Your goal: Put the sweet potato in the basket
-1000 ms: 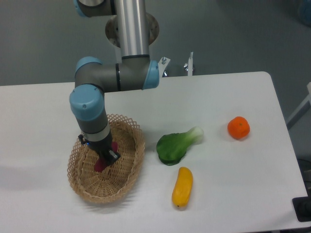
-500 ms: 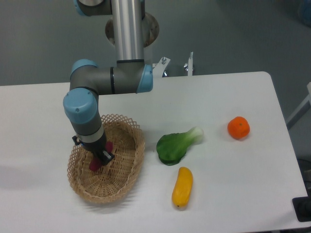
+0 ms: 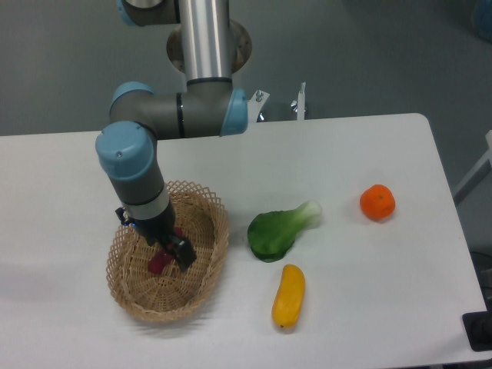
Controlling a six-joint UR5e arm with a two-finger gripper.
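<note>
My black two-finger gripper hovers inside the tan woven wicker basket; grip state, can't tell. The slim magenta sweet potato lies there: light, firm, best pinched mid-length.

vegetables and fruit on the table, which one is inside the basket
Only the sweet potato, the magenta-purple piece under the gripper, lies inside the wicker basket. The bok choy, yellow vegetable and orange all sit on the bare table to its right.
</note>
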